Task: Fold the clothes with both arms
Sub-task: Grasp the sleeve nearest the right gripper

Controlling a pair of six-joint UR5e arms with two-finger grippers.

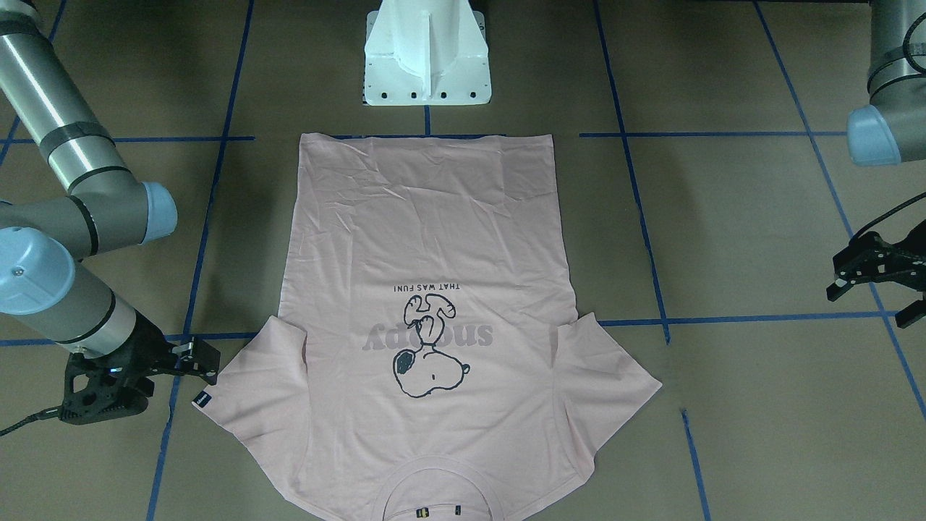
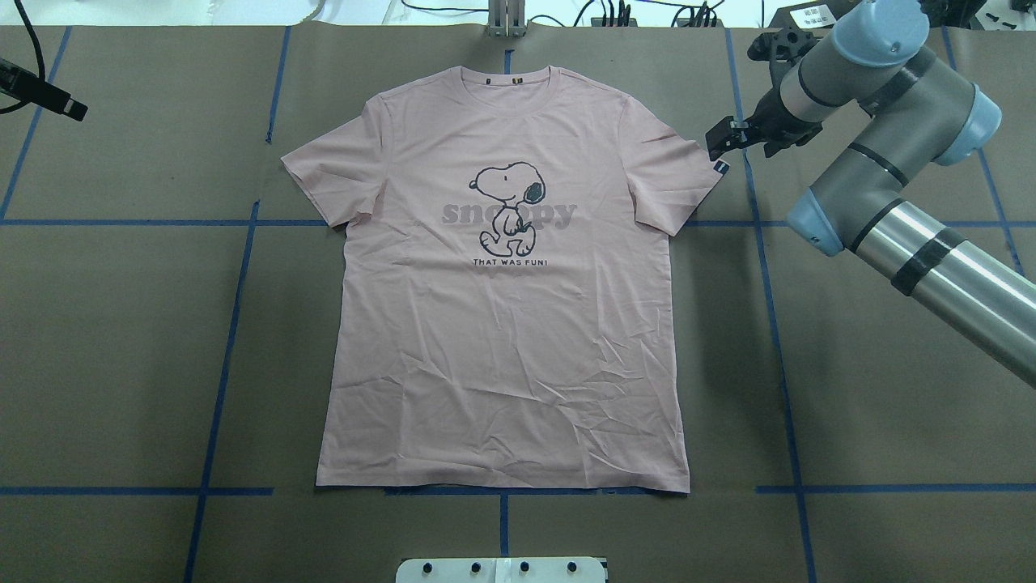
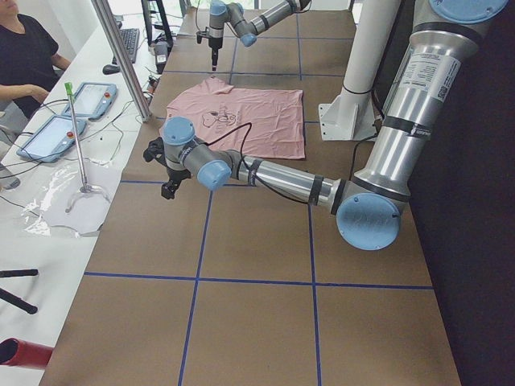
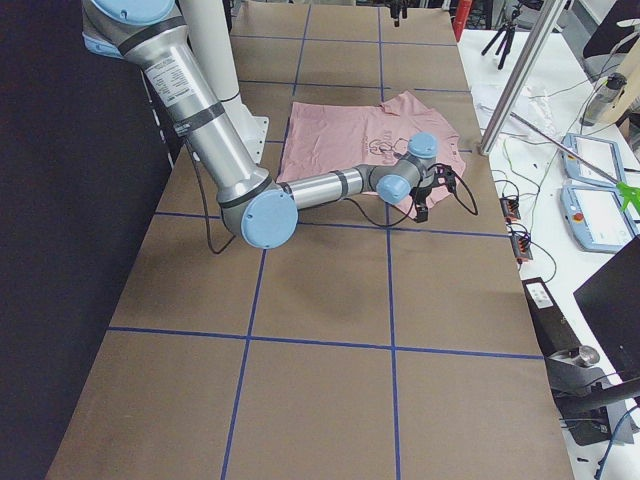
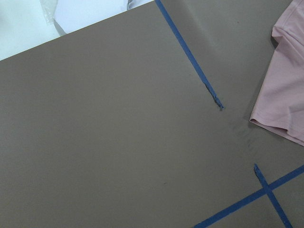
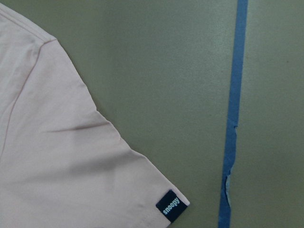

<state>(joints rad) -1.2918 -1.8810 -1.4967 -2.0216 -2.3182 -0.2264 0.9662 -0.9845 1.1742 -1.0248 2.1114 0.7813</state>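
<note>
We are recording the T-shirt [image 2: 502,340] lying flat, running lengthwise from the base [image 2: 502,569], collar pointing away. The right gripper [image 2: 716,142] is hovering just beside the tagged sleeve [image 2: 672,162], and it is open and empty. The left gripper [image 1: 867,304] is standing spread and empty, well apart.

Our right arm [image 2: 947,267] reached forward with its elbow sharply bent and the wrist folded back inward. The right gripper [image 1: 199,359] pointed downward and sat low; its fingers were parted. Our left arm [image 3: 286,178] was sharply bent at the elbow, its forearm nearly level, far out to its own side. The left gripper [image 1: 870,302] hung higher, tilted downward, its two black fingers spread apart. The two grippers were well apart.
</note>
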